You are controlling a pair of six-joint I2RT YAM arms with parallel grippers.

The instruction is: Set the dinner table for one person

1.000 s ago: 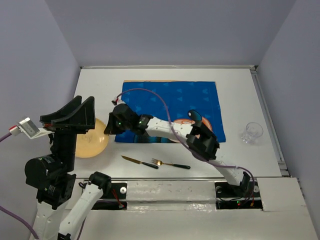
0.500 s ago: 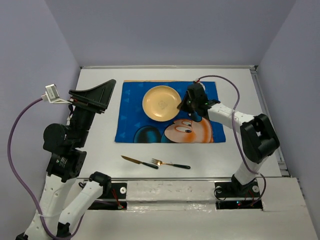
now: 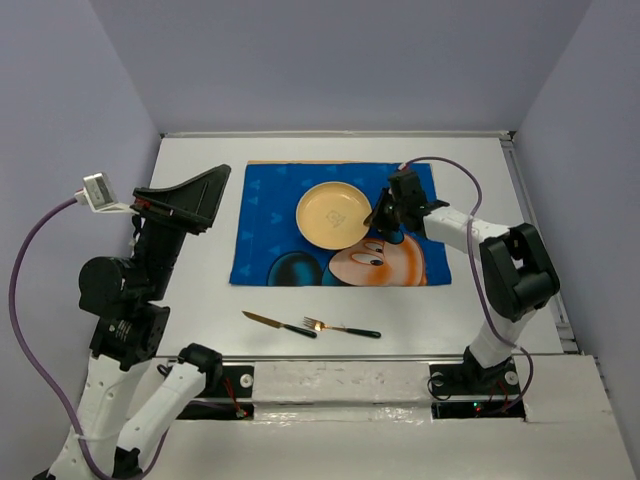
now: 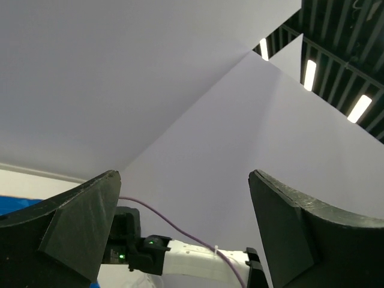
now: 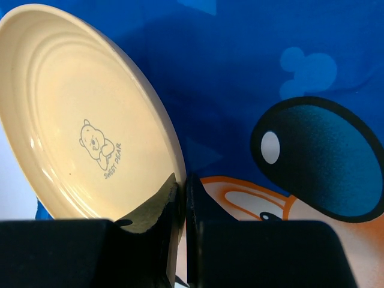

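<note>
The white dinner table [image 3: 505,300] carries a blue cartoon-mouse mat [image 3: 270,210]. A pale yellow plate [image 3: 333,216] with a small bear print lies over the mat's middle. My right gripper [image 3: 382,214] is shut on the plate's right rim; in the right wrist view the jaws [image 5: 183,192] pinch the rim of the plate [image 5: 90,120] above the mat [image 5: 270,60]. My left gripper [image 3: 190,195] is open and empty, raised high over the table's left side; its wrist view [image 4: 180,228] shows walls, ceiling lights, the right arm and a bit of the table and mat.
A knife [image 3: 278,323] and a fork [image 3: 342,327] lie side by side on the table near the front edge, below the mat. The right arm's purple cable [image 3: 455,170] loops above the mat's right corner. Walls close in the table.
The plate went from the table's left side onto the mat, then slid slightly right and nearer in the right gripper. The left arm has swung back.
</note>
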